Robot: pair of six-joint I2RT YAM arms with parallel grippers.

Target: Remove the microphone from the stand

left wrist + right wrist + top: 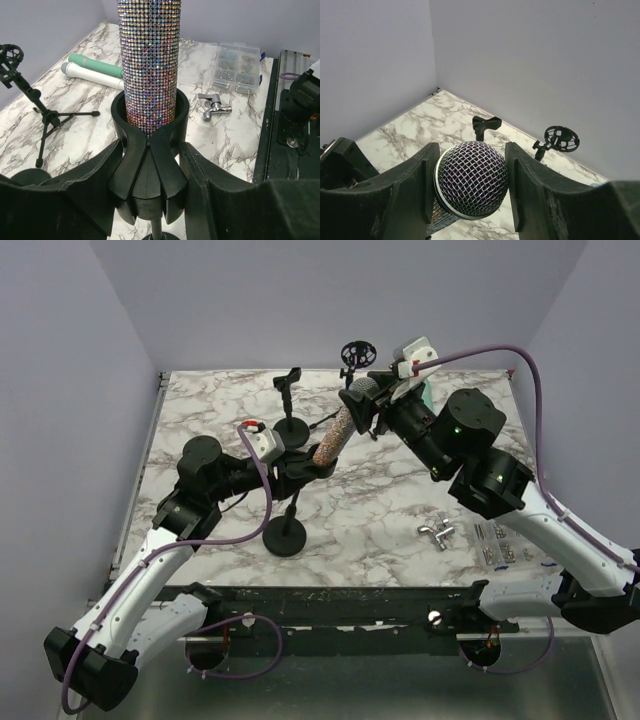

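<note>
The microphone [335, 437] has a sparkly rhinestone body [149, 65] and a silver mesh head [472, 180]. It leans up to the right out of the black clip [150, 125] of the stand, whose round base [287, 538] rests on the marble table. My left gripper [150, 185] is shut on the clip from both sides, just below the microphone's body. My right gripper [470, 185] is shut on the mesh head, with one finger on each side. In the top view, the left gripper [300, 468] is at the microphone's low end and the right gripper [366, 402] at its high end.
A second stand with an empty clip [290, 380] and a small tripod with a shock mount [355, 350] stand at the back. A green microphone [95, 65] and a white one [92, 76] lie at the back right. A metal tap [437, 532] and a parts box [497, 542] lie front right.
</note>
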